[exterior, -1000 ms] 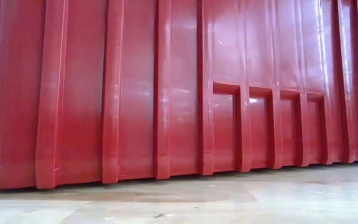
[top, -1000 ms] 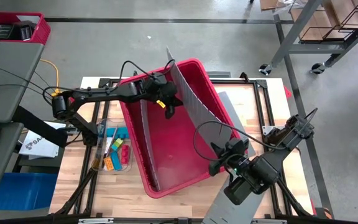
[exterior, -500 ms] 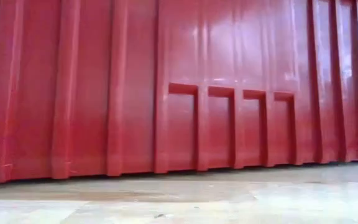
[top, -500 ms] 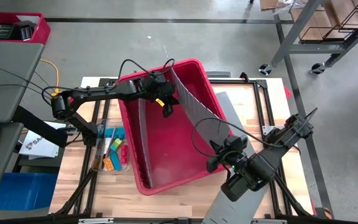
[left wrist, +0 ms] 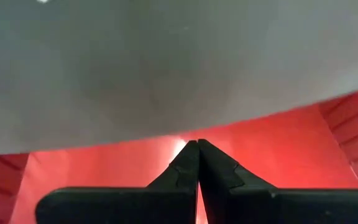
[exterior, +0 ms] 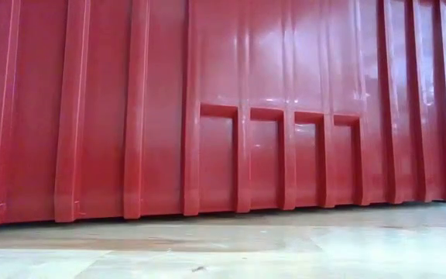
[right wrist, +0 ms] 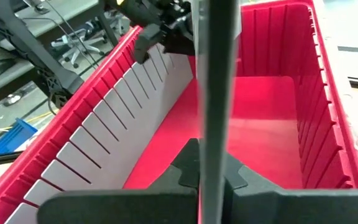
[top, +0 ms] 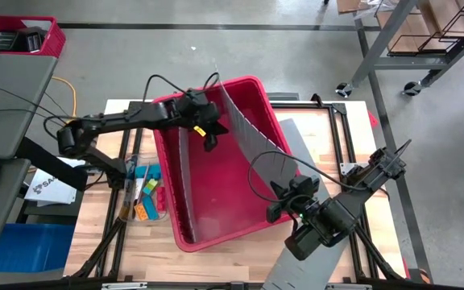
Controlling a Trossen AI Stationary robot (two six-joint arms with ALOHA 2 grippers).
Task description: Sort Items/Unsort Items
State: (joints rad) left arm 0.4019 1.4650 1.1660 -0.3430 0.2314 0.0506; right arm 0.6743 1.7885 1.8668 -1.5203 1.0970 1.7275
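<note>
Large red bin set askew on the wooden worktop, filling the low view with its ribbed outer wall; two grey slotted dividers inside: a long one along the wall nearest the left arm, a long one running diagonally and rising above the rim

Left gripper reaching over the bin's left rim, high inside, close against the diagonal divider; fingers clenched tip to tip with nothing between them, grey divider face just ahead and red bin floor below

Right gripper at the bin's near corner, fingers clamped on the near end of the diagonal divider, seen edge-on as a grey vertical strip in the right wrist view; left arm's gripper visible beyond at the divider's far end

Items lying outside the bin, on the worktop just beside its left wall, apparently in a clear tray: blue, green, yellow, red and orange blocks in a cluster, with thin dark sticks alongside; well apart from both grippers
</note>
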